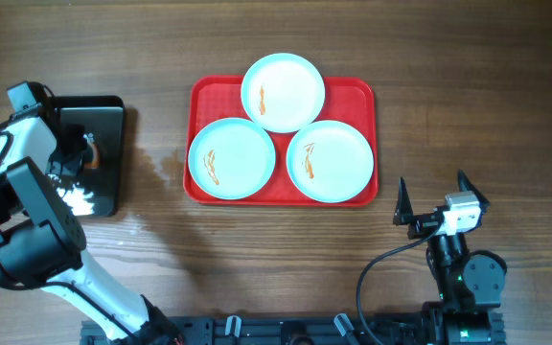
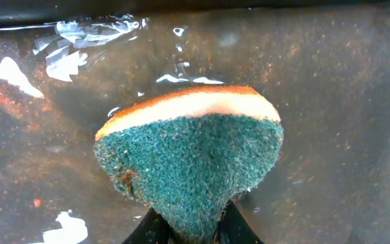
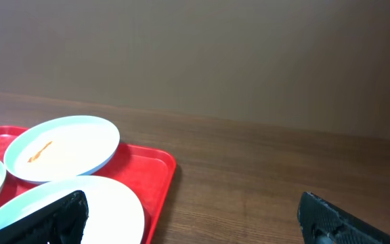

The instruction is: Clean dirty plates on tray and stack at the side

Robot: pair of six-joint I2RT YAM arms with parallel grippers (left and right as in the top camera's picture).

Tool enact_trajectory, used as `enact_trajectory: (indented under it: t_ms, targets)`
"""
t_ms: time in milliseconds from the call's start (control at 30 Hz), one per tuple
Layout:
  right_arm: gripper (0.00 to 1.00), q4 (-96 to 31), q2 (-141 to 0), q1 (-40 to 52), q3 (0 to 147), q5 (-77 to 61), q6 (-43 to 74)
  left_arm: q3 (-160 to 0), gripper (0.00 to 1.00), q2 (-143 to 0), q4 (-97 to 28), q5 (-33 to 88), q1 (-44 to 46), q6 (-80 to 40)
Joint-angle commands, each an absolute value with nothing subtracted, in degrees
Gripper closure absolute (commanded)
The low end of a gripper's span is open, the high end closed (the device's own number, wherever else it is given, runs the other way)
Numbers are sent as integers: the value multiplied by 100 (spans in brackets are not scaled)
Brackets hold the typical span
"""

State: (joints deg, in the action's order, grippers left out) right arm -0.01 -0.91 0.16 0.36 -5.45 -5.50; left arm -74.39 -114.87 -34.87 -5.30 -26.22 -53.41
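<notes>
Three round white plates with orange smears lie on the red tray (image 1: pixel 362 91): one at the back (image 1: pixel 283 91), one front left (image 1: pixel 231 158), one front right (image 1: pixel 330 161). My left gripper (image 2: pixel 185 230) is shut on a sponge (image 2: pixel 189 152) with a green scrub face and orange top, held inside the wet black pan (image 1: pixel 108 182). My right gripper (image 1: pixel 434 199) is open and empty, well above the table to the right of the tray; in its wrist view the tray (image 3: pixel 156 169) and two plates (image 3: pixel 63 148) (image 3: pixel 107 207) show at the left.
The black pan sits at the table's left, its wet bottom (image 2: pixel 344 122) speckled with orange bits. A wet patch (image 1: pixel 166 168) lies on the wood between pan and tray. Bare wood table (image 3: pixel 263 169) lies right of the tray.
</notes>
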Motion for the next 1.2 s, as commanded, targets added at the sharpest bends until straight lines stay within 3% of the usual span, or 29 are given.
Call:
enact_trajectory:
  t_ms: [0,400,500,533,567,633,667,967,1167]
  targets:
    - [0,16,-64,-14,30,-471,-600,-7382,95,-11369,-3579,-587,-2648,-4329]
    - [0,16,-64,-14,30,-471,-600,-7384,96,-11181,-3708,-585,-2464,-1170]
    - [0,16,-64,-14,30,-473,-598,-7382,93,-11183,-3623,-587,-2327,-932]
    - [0,16,-64,-14,30,-471,-598,-7382,72,-11183,-3623,-585,-2294,-937]
    - [0,16,-64,-14,30,-473,-600,-7382,44,-11183,-3629,-585,-2274,-939]
    - [0,16,-64,-14,30,-471,-600,-7382,16,-11183,-3656,-587,-2265,-941]
    - [0,16,-64,-14,30,-471,-600,-7382,13,-11183,-3671,-585,-2265,-943]
    - [0,16,-64,-14,30,-471,-600,-7382,16,-11163,-3756,-563,-2261,-1592]
    - [0,16,-64,-14,30,-473,-600,-7382,28,-11161,-3839,-543,-2261,-2176]
